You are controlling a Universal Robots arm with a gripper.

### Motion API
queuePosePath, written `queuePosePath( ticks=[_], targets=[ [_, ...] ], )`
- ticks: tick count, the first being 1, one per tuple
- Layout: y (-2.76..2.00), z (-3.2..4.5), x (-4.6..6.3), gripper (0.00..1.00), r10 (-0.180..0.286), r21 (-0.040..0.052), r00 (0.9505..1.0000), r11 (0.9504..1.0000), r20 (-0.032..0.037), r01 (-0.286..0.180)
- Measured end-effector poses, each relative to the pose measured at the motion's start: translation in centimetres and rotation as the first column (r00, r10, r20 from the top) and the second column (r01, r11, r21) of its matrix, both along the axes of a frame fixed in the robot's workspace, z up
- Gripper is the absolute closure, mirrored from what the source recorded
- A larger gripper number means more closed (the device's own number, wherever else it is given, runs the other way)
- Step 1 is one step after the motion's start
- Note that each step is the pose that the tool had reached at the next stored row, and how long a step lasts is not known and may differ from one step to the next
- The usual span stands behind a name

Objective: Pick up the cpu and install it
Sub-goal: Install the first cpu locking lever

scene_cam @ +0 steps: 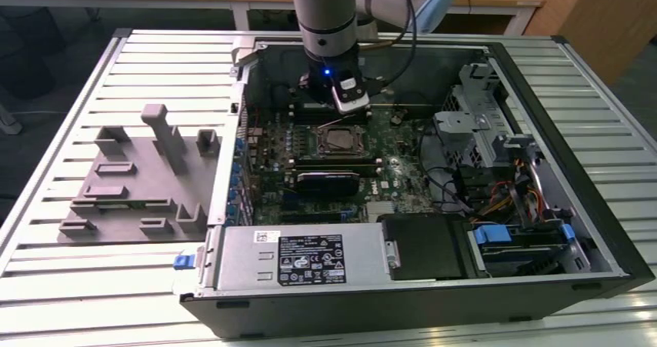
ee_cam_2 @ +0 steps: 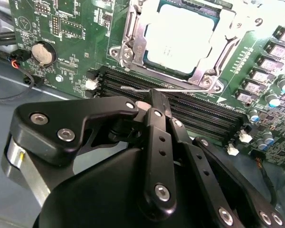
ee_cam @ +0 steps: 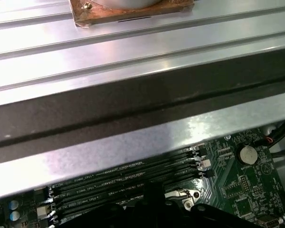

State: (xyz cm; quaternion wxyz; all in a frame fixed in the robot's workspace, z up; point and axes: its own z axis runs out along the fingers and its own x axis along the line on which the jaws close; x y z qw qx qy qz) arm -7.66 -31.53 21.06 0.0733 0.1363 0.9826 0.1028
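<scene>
The cpu (ee_cam_2: 180, 35), a flat square chip with a silvery top, lies in the motherboard socket inside its metal frame (ee_cam_2: 133, 45). In the exterior view the socket (scene_cam: 339, 141) is in the middle of the board in the open computer case. My gripper (ee_cam_2: 151, 95) hangs above the memory slots (ee_cam_2: 190, 104) beside the socket, apart from the cpu, with its black fingers (ee_cam_2: 156, 137) pressed together on nothing. The exterior view has the gripper (scene_cam: 350, 103) just beyond the socket, under the arm's wrist. Its dark body (ee_cam: 152, 209) also shows over the slots in the first wrist view.
The case wall (ee_cam: 133, 137) and the ribbed metal table (ee_cam: 133, 47) rise behind the gripper. A grey fixture block (scene_cam: 144, 174) stands on the table at the exterior view's left. Power supply (scene_cam: 298, 258), drive cage (scene_cam: 482, 124) and cables (scene_cam: 503, 193) crowd the case's near and right sides.
</scene>
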Motion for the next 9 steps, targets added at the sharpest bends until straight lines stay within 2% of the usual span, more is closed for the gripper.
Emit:
queuePosePath(
  ticks=[5,9],
  targets=[
    [0.0,-0.13,0.0,0.89,-0.001,-0.001,0.9998,1.0,0.0198,0.001],
    [0.0,-0.64,0.0,0.89,-0.001,-0.0028,0.9997,1.0,0.024,0.001]
  ],
)
